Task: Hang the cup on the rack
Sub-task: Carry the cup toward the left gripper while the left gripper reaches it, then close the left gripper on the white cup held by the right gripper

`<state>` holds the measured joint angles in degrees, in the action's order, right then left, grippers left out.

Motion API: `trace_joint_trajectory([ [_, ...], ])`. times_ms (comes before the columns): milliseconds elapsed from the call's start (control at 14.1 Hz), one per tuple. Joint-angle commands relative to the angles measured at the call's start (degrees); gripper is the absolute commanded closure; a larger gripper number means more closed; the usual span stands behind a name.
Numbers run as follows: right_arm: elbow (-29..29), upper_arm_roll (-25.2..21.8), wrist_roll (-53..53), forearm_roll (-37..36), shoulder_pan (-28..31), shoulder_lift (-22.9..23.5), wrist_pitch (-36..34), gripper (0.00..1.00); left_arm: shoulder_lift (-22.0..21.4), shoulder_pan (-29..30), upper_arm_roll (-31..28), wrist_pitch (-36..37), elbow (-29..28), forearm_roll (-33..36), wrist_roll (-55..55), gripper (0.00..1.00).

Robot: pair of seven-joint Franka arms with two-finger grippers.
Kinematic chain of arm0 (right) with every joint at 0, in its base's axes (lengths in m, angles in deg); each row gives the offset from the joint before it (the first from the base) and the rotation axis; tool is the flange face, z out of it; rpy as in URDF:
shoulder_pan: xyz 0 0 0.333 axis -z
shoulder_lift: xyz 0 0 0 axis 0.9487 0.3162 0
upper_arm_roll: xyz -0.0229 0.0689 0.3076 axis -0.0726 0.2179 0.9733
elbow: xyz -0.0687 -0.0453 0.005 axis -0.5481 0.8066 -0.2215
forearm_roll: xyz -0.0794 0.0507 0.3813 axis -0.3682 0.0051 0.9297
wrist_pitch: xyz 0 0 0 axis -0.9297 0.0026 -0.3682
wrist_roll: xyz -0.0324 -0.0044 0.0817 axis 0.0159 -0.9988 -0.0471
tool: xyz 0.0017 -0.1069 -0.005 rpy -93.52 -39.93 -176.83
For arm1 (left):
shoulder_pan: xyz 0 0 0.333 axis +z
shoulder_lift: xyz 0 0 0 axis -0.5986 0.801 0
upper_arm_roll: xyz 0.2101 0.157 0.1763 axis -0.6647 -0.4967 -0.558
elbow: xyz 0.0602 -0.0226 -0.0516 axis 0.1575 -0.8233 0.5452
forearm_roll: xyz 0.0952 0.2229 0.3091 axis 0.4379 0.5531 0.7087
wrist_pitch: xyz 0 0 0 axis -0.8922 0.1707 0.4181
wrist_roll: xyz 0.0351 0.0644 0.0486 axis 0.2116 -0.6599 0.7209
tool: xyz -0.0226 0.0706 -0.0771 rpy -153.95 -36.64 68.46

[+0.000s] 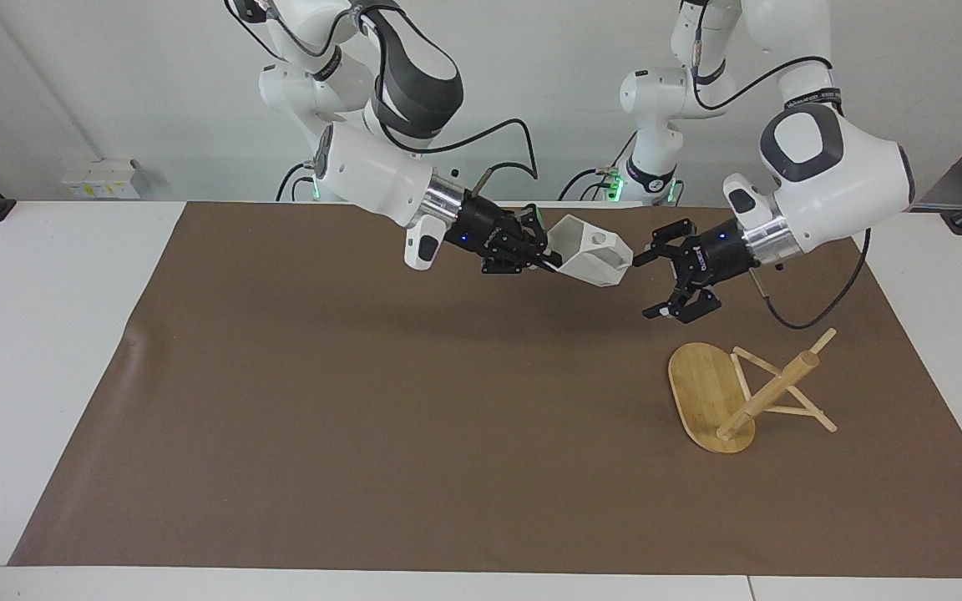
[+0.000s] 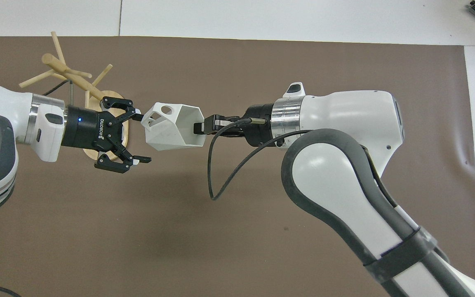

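Facing view, starting nearest the robots: holding the cup (image 1: 591, 255) up in the air over the brown mat (image 1: 364, 401), on its side, with its base end pointing toward the left arm. Pinching the cup's rim in the right gripper (image 1: 549, 253), fingers closed on the wall. Presenting the pierced handle tab on the upward face.

Meeting it there with the left gripper (image 1: 646, 286), claw spread wide and holding nothing. Bracketing the cup's base end, with one fingertip just beside the cup or perhaps touching it; not possible to tell which. Looking like a handover in mid-air.

Farther out: standing on the mat toward the left arm's end, well apart from the cup, the rack (image 1: 769, 392), with no cup on any peg. Not telling from here whether the post is upright or leaning.

Risking a drop if the right gripper lets go before the left is firmly closed. Risking a slip too, with the tapered facets giving the fingers slanted faces to close on. Risking also a grasp that covers the handle hole, leaving no way onto a peg. Risking, later, a light rack being pushed over by a peg meeting the tab off-centre.
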<state>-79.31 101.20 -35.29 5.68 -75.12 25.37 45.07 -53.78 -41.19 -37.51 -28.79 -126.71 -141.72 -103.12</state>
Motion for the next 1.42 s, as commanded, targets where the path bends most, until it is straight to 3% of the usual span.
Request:
trace_joint_trajectory([
  [0,1.30,0.77,1.11,-1.90,0.04,0.92,0.96,1.00,-2.91,-2.34,-0.66,-2.94,-4.23,-4.10,-0.81,0.00],
  [638,1.22,0.77,0.84,-2.61,0.04,0.92,0.43,1.00,-3.79,-3.32,-0.66,-5.32,-6.08,-9.74,-0.81,0.00],
  [1063,1.30,0.77,0.93,-2.69,0.04,0.92,0.26,1.00,-3.79,-3.93,-0.66,-6.28,-6.17,-9.92,-0.89,0.03],
  [1134,1.22,0.77,0.93,-2.69,0.04,0.92,0.26,1.00,-3.79,-3.93,-0.57,-6.46,-6.17,-10.18,-0.90,0.17],
  [1204,1.30,0.77,0.93,-2.69,0.04,0.92,0.26,1.00,-3.79,-3.93,-0.66,-6.63,-6.17,-10.62,-0.46,0.69],
  [1275,1.22,0.77,0.93,-2.69,0.04,0.92,0.26,1.00,-3.79,-3.93,-0.66,-6.64,-6.26,-10.63,0.07,0.97],
  [1346,1.21,0.77,0.93,-2.61,0.04,0.92,0.26,1.00,-3.79,-3.93,-0.66,-6.64,-6.26,-10.63,0.42,1.00],
])
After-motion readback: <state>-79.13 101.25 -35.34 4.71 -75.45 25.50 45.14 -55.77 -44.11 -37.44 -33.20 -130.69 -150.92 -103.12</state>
